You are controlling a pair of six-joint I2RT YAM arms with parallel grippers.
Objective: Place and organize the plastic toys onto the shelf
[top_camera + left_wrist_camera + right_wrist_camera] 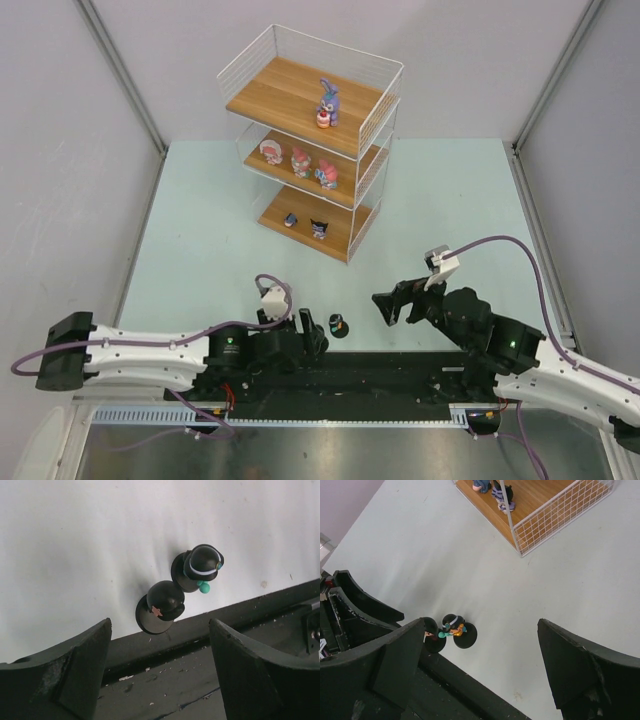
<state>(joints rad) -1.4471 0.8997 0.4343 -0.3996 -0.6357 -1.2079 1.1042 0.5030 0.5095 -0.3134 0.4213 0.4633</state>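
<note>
Lab cell; grey partition walls [60, 120]

8 toy figs [339, 326] — 1 shelf [275, 95], 2 robot arms [150, 352]

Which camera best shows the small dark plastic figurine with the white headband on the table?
The left wrist view: the dark white-banded figurine appears large and sharp, with its round black base visible. The right wrist view shows it small, from above. The top view shows only a dark speck.
</note>
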